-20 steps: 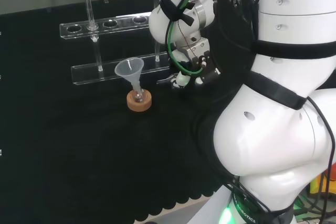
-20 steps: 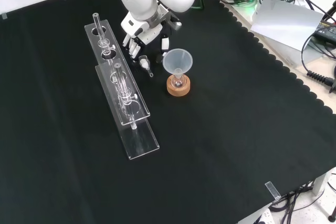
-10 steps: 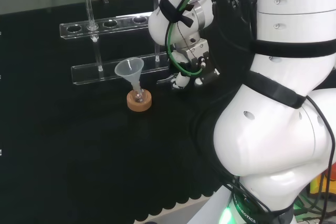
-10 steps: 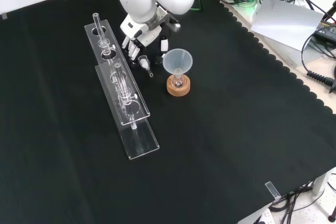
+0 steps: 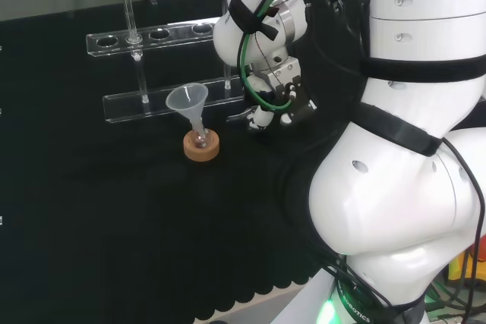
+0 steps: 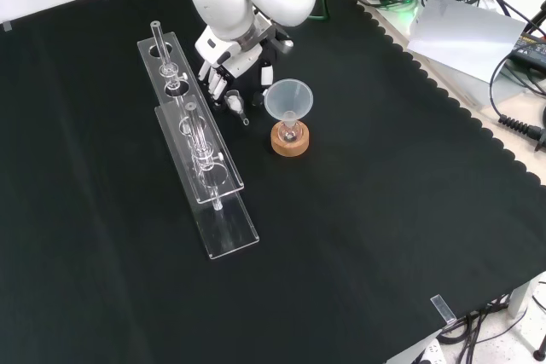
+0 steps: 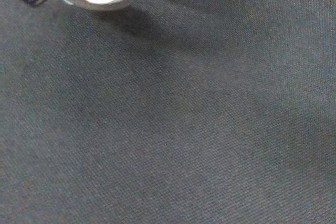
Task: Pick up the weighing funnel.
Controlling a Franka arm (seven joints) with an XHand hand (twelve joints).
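The weighing funnel [image 6: 236, 107], a small clear scoop with a short stem, lies on the black cloth between the clear rack and the big funnel [image 6: 288, 98]. The hand [image 6: 229, 64] hangs just above its wide end with relaxed fingers [image 6: 216, 84] pointing down at it and the thumb [image 6: 266, 71] set apart toward the big funnel. I cannot tell whether the fingertips touch it. In the head view the hand [image 5: 275, 105] is low over the cloth, and the weighing funnel [image 5: 238, 117] pokes out to its left. The big funnel [image 5: 187, 99] stands in a small flask on a cork ring [image 5: 201, 148].
One long clear two-tier rack with a few tubes runs beside the hand in the front view; in the head view the rack lies behind the funnel. The cloth's scalloped edge [image 6: 478, 130] borders papers and cables.
In the front view the hand has stayed put above the weighing funnel. The funnel itself has stayed on the cloth.
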